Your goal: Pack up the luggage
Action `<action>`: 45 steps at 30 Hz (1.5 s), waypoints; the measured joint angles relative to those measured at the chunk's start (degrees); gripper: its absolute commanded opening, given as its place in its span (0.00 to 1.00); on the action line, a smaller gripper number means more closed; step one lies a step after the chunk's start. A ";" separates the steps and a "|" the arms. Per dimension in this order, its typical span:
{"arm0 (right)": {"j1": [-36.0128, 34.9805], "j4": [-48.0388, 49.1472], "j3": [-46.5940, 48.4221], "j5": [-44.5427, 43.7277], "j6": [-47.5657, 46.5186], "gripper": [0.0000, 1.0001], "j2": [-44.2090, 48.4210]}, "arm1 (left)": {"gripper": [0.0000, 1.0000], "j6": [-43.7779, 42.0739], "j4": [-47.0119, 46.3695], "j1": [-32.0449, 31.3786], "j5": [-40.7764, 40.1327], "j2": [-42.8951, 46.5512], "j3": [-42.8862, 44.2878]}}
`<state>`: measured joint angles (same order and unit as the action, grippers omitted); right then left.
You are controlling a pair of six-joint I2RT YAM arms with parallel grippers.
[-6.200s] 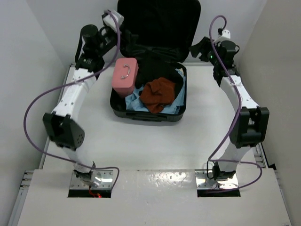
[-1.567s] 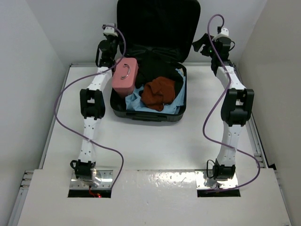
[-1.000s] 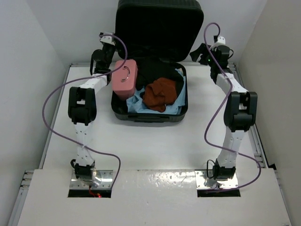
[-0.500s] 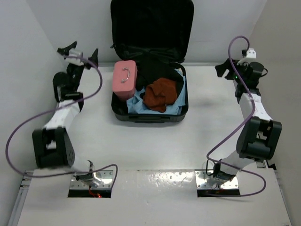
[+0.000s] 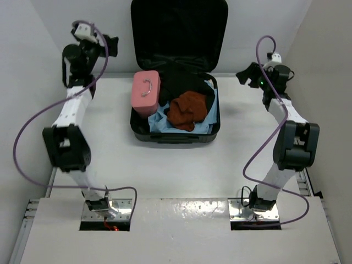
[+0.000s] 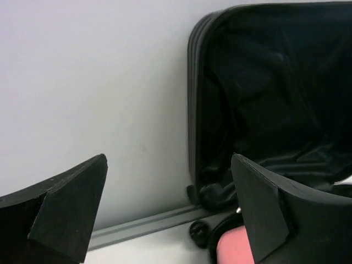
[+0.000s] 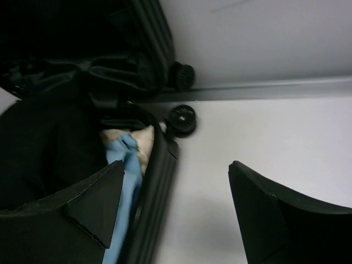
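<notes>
The luggage (image 5: 175, 135) lies open at the back of the table, its ribbed lid (image 5: 179, 27) upright against the wall. Inside are a pink case (image 5: 146, 93), a rust-red cloth (image 5: 186, 110), a blue cloth (image 5: 159, 122) and a black garment (image 5: 184, 80). My left gripper (image 5: 107, 47) is open and empty, in the air left of the lid. Its wrist view shows the lid (image 6: 275, 93), a wheel (image 6: 199, 232) and the pink case's corner (image 6: 236, 250). My right gripper (image 5: 245, 74) is open and empty, right of the luggage's back corner; its wrist view shows the ribbed rim (image 7: 157, 181), a wheel (image 7: 181, 119) and blue cloth (image 7: 124, 159).
White walls close in the table on the left, right and back. A grey rail (image 6: 143, 224) runs along the foot of the back wall. The white table (image 5: 176, 170) stretches in front of the luggage to the arm bases.
A second ago both grippers were at the lid's sides; they then swung outward. Since half a second ago the left gripper has risen and both have moved back toward the luggage. The lid stays upright.
</notes>
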<state>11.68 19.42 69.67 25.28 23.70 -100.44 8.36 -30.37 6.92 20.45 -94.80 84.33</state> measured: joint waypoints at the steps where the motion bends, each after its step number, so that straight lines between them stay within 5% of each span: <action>1: -1.14 0.11 2.10 -0.04 0.46 0.77 -1.75 | 1.00 1.14 2.91 -0.83 -0.48 -4.33 5.07; 8: -5.11 0.04 8.96 -0.20 1.66 0.77 -6.25 | 1.00 9.38 13.44 -5.09 -0.28 -35.41 45.31; 12: -4.63 -0.15 9.01 -0.83 1.60 0.77 -6.25 | 0.93 11.72 12.94 -6.38 -1.62 -44.37 53.11; 22: -3.56 -0.66 9.01 -1.09 0.68 0.77 -6.23 | 0.54 7.89 8.61 -8.02 -8.46 -52.41 55.39; 26: -3.56 -0.98 9.35 -1.01 0.57 0.75 -6.25 | 0.15 7.08 6.43 -8.90 -8.48 -52.54 55.43; 29: -3.56 -1.05 9.66 -0.79 0.50 0.75 -6.25 | 0.00 5.97 4.13 -9.40 -8.81 -52.43 54.58; 45: -2.91 0.46 7.65 0.31 0.50 0.75 -5.99 | 0.00 2.71 -15.02 -7.67 -2.49 -30.40 16.83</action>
<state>8.78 19.88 77.32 25.58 24.21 -106.43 11.07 -45.39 -0.75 17.96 -125.21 101.16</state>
